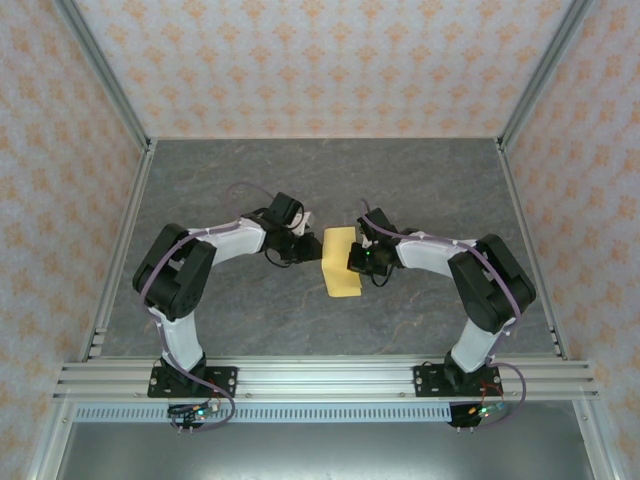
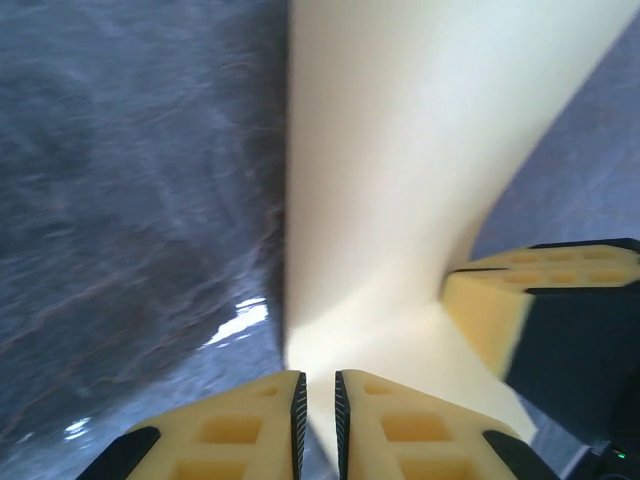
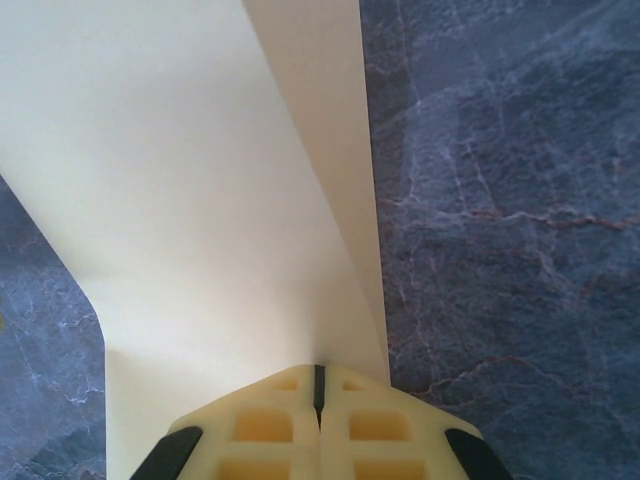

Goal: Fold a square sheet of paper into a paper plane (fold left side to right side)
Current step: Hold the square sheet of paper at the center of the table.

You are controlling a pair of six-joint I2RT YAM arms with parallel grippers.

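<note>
Jaws of the right end effector (image 3: 320, 388) are pressed together, tips touching the square sheet of paper (image 3: 190, 200). The sheet runs ahead of them as a folded, two-layer strip. Whether they pinch it cannot be told. Grey desk (image 3: 500, 220) lies to the right of the tips. The left end effector (image 2: 318, 420) shows only a narrow slit between its jaws. The sheet lies directly under and ahead of it, and one of the right end effector's pads (image 2: 490, 300) rests on the paper just to its right.
</note>
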